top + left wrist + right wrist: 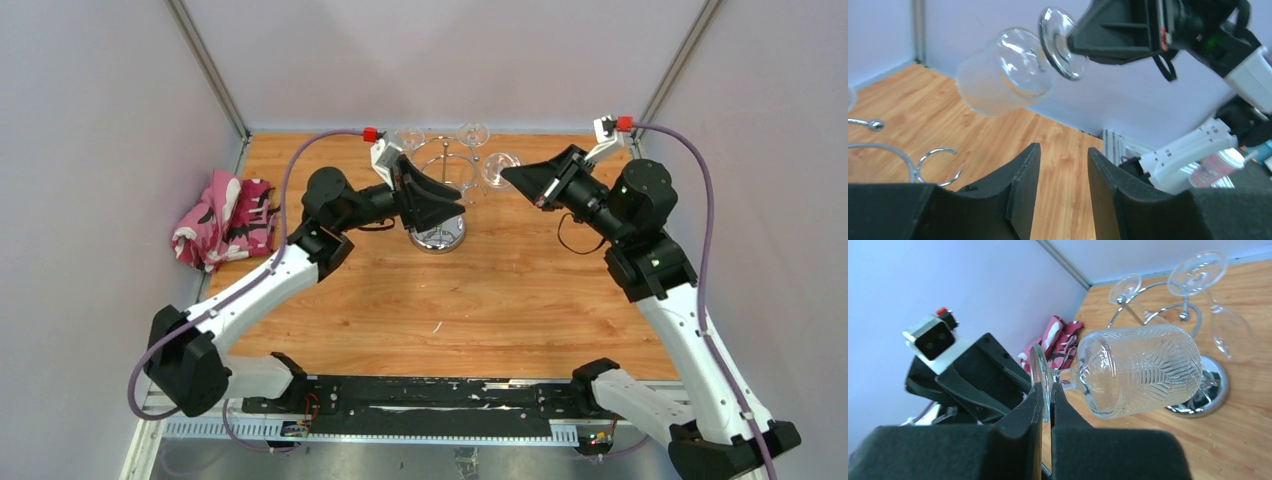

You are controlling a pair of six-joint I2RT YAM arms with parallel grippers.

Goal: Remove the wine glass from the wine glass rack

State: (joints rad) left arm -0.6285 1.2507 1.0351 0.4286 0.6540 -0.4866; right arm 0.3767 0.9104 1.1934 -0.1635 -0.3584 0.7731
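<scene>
**1. wine glass** (1143,370), qty 1. Clear, w/ ribbed leaf pattern. Held sideways in the air, bowl toward the rack and just right of its top ring (left wrist view shows no contact w/ the loops).

**2. right hand** (1046,392), qty 1. Both fingers pinched tight on the rim of the glass's foot.

**3. left hand** (1064,150), qty 1. Fingers parted by a moderate gap, nothing between them. Sits by the rack's ring.

**4. wine glass rack** (438,236), qty 1. Chrome, round base on the tabletop (500,300), centre rear.

**5. plain glasses** (1230,335), qty 2. Hung by the foot from loops on the rack's far side.

**6. pink camo cloth** (222,218), qty 1. Bunched at the tabletop's left edge.
</scene>
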